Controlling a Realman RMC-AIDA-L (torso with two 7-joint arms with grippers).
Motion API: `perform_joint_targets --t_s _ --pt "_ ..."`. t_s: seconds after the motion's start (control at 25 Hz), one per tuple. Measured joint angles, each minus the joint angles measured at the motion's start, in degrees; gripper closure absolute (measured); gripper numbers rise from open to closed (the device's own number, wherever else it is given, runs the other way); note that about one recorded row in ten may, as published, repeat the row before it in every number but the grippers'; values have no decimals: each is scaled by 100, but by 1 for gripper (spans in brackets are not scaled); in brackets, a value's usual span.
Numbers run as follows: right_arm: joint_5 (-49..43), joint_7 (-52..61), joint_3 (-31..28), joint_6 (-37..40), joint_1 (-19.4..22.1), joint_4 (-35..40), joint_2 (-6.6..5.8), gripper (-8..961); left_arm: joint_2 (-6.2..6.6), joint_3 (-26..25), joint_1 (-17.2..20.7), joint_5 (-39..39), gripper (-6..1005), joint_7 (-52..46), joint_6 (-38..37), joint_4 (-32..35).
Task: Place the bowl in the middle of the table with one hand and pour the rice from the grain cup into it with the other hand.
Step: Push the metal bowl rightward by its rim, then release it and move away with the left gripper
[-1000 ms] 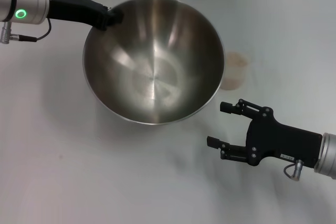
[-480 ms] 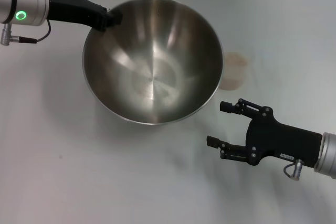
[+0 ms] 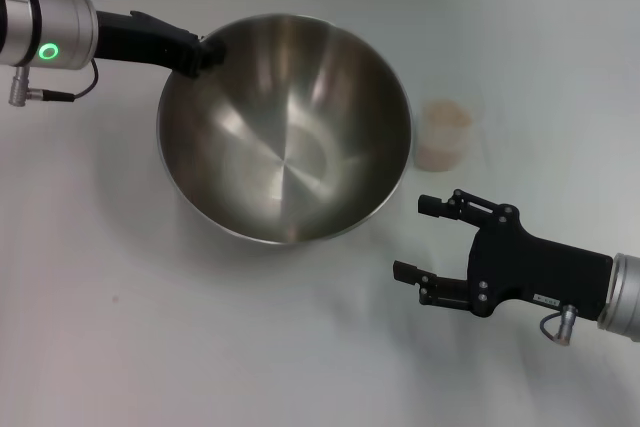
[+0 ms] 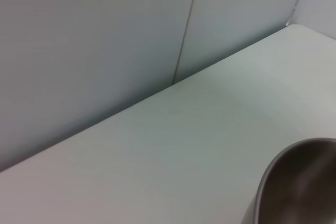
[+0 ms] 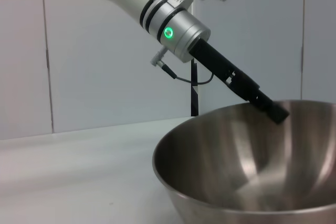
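On the left of the head view, the left gripper is closed on the far-left rim of the bowl, its dark fingers pinching the steel edge. Compared with a second ago, the bowl has shifted a little toward the robot and slightly leftward, and its rim now reads as a somewhat flatter ellipse, so the tilt appears reduced. That shift has uncovered the grain cup, which was partly hidden behind the bowl's right edge before and now stands fully apart from it.

The bowl is large, round and shiny, with a brushed inside showing bright streaks; nothing lies in it. Its mouth faces up and somewhat toward the robot. In the right wrist view the bowl shows with the left arm reaching down to its far rim; whether its base touches the table cannot be told. The left wrist view catches only a curved piece of the bowl's rim.

Just right of the bowl, the small translucent cup stands upright on the table, holding pale rice.

Farther right and nearer the robot, the right gripper hovers with its fingers spread wide, pointing left, holding nothing.
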State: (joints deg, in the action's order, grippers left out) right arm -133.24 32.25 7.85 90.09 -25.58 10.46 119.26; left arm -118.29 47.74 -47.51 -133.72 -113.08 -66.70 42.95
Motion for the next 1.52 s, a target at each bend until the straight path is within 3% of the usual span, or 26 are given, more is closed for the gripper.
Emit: perform_joint_targets --t_s 1.12,1.36,1.52 --pt "0 0 24 -9 0 -5 0 135 -9 185 12 27 964 -153 405 -281" --pt "0 0 24 -9 0 -17 0 134 -9 166 26 30 789 -162 467 -281" --pt "0 0 24 -9 5 -18 0 134 -9 156 31 50 610 -162 467 -279"
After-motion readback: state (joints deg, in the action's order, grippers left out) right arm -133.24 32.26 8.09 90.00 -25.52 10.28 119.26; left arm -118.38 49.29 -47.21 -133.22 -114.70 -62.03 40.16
